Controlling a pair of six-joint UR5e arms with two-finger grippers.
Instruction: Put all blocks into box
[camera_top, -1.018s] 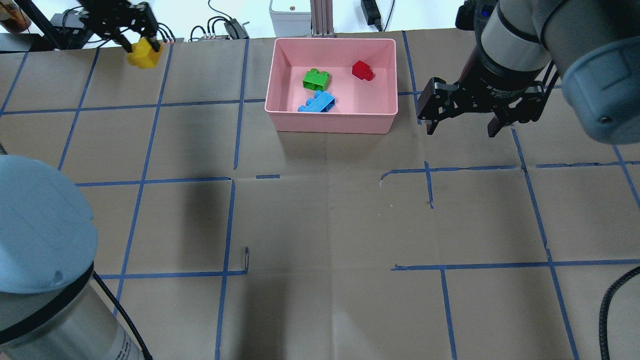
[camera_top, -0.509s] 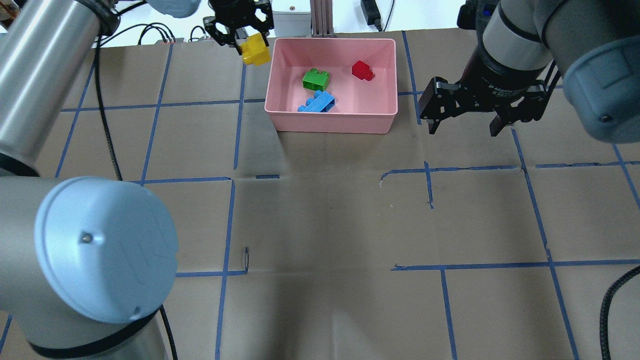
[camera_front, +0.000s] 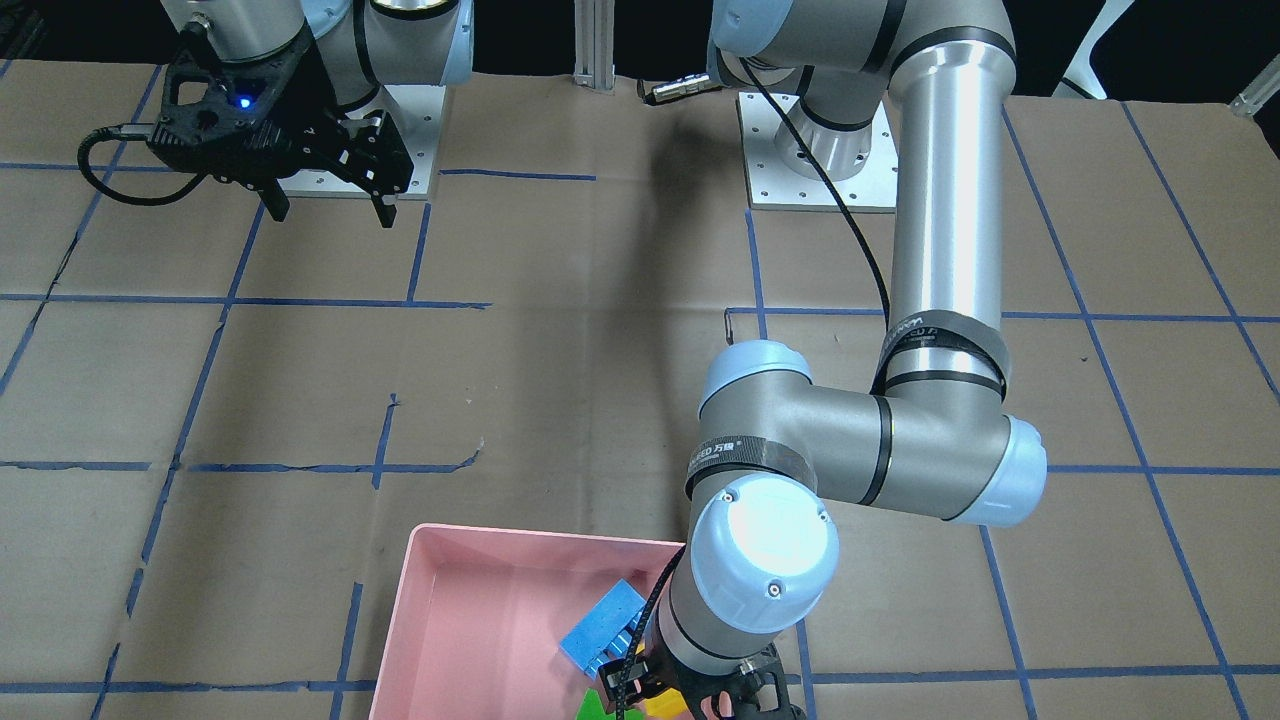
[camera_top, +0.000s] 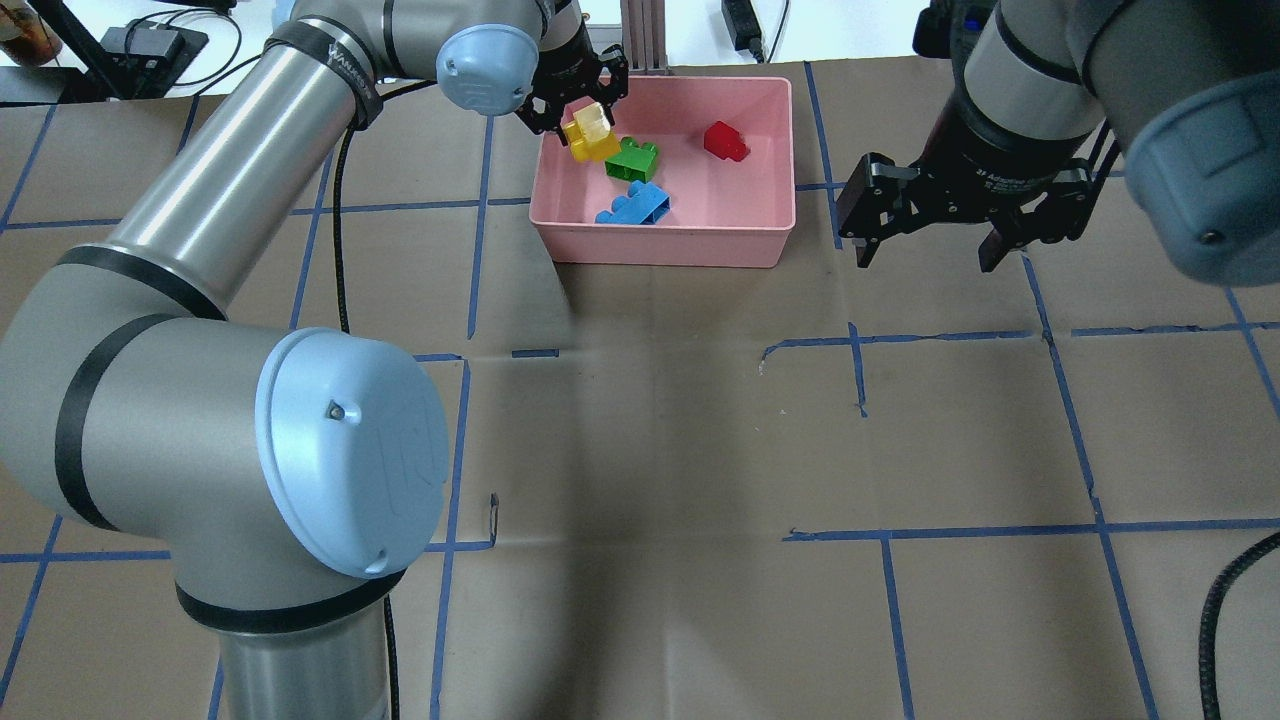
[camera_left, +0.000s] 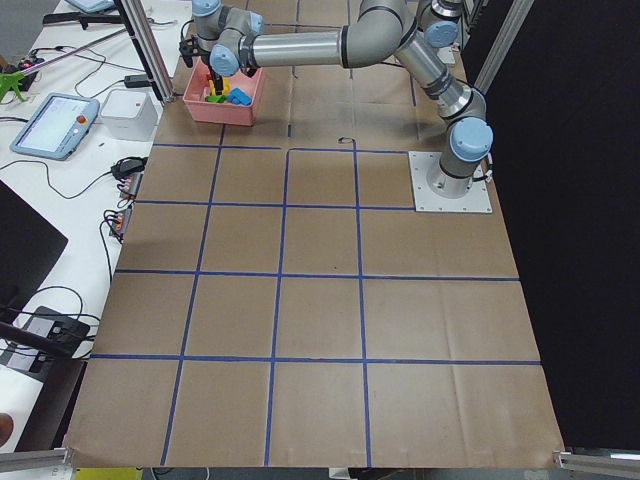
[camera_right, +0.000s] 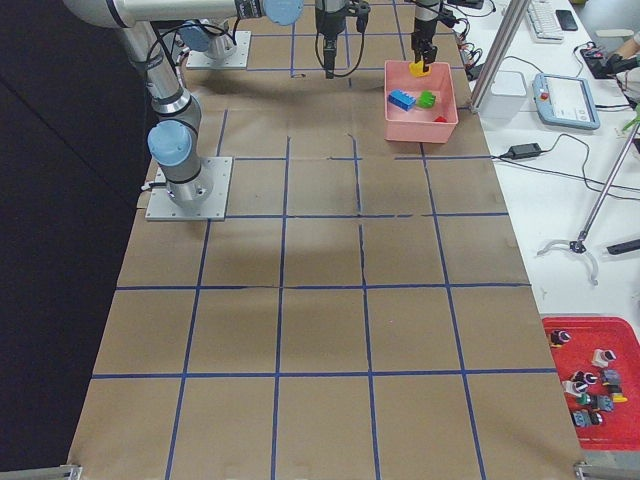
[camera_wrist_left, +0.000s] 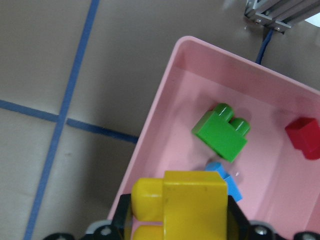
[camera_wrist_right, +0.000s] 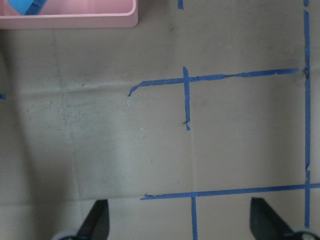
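The pink box (camera_top: 665, 248) stands at the table's far middle. In it lie the green block (camera_top: 633, 159), the blue block (camera_top: 637, 205) and the red block (camera_top: 725, 140). My left gripper (camera_top: 580, 112) is opening to release the yellow block (camera_top: 589, 133) above the box's far left corner, next to the green block. The left wrist view shows the yellow block (camera_wrist_left: 186, 207) over the box's rim (camera_wrist_left: 150, 125), with the green block (camera_wrist_left: 222, 134) below. My right gripper (camera_top: 925, 235) is open and empty, above the table right of the box.
Blue tape lines cross the brown paper table (camera_top: 660, 440). Cables and power units (camera_top: 150, 45) lie beyond the far edge. In the exterior right view a red tray (camera_right: 592, 385) of small parts stands off the table.
My left gripper has carried the yellow block rightward from the far left of the table to above the box's far left corner. The right arm has not moved.
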